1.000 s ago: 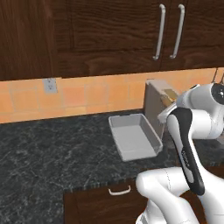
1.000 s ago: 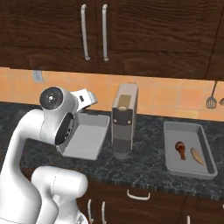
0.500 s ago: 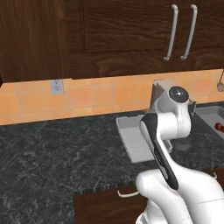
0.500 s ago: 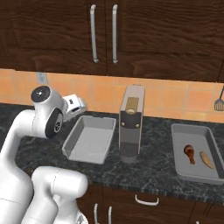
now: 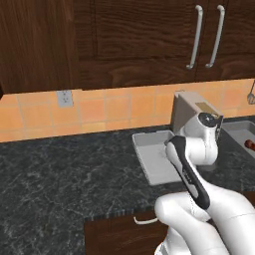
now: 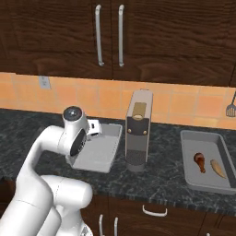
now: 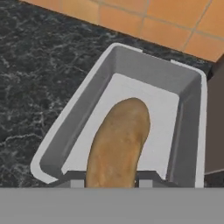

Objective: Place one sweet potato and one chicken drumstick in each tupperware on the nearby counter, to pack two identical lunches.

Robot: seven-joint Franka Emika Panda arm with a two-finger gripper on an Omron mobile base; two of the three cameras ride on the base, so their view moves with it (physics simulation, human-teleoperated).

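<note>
Hand [image 7: 111,183] clenched on sweet potato [image 7: 117,142], poised above near tupperware [image 7: 189,109], left of grey boxy appliance [image 6: 137,131]. Potato long axis runs along tray length, straight out from fingers; tray floor directly beneath, bare. Right of appliance: second tupperware [image 6: 191,138] on counter [image 6: 166,177], holding chicken drumstick [image 6: 200,162] beside another sweet potato [image 6: 217,168]. In base views, arm hides hand and held potato; in hand view, fingertips cut off at frame bottom.

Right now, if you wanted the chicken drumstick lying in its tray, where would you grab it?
Probably the thick rounded end of the chicken drumstick, coming straight down from above. It lies flat inside the tupperware, whose walls would block a sideways approach, and the bone end looks too thin to pinch well.
</note>
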